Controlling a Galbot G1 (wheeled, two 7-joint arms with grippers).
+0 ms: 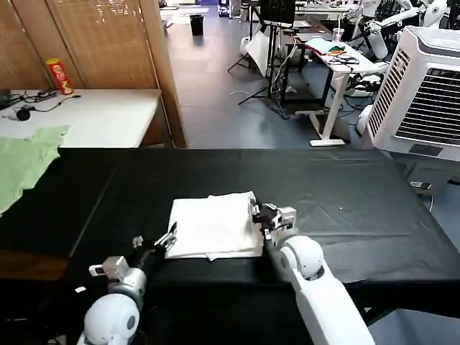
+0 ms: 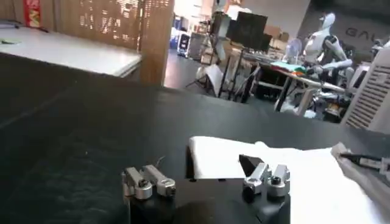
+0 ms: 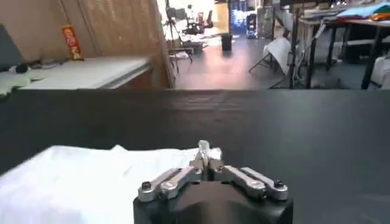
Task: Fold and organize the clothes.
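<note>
1. Black table (image 1: 359, 215) is taking up most of the space in front of the robot, serving as the flat work surface for folding.
2. White T-shirt (image 1: 214, 226) is lying near the table's front edge, roughly centred between the two arms, already folded into a compact rectangle with its plain side up; no print is showing. Judging by that shape, folding is mostly done and tidying or squaring is what's left.
3. Pale green garment (image 1: 23, 159) is hanging off the white side table at the far left, well apart from the shirt, not part of this job.
4. Right gripper (image 1: 260, 213) is sitting at the shirt's right edge, fingers pressed together; in its wrist view they are meeting at a tip right on the cloth's border (image 3: 206, 153). Can't tell if fabric is pinched between them.
5. Left gripper (image 1: 167, 239) is sitting at the shirt's left front corner, fingers spread apart, one finger (image 2: 267, 177) reaching over the cloth edge, the other on bare table. Likely placed to hold or take that corner.
6. Red canister (image 1: 59, 75) is standing on the white side table behind; its label isn't readable.
7. Writing: partial letters "GAL" on the far wall in the left wrist view.
</note>
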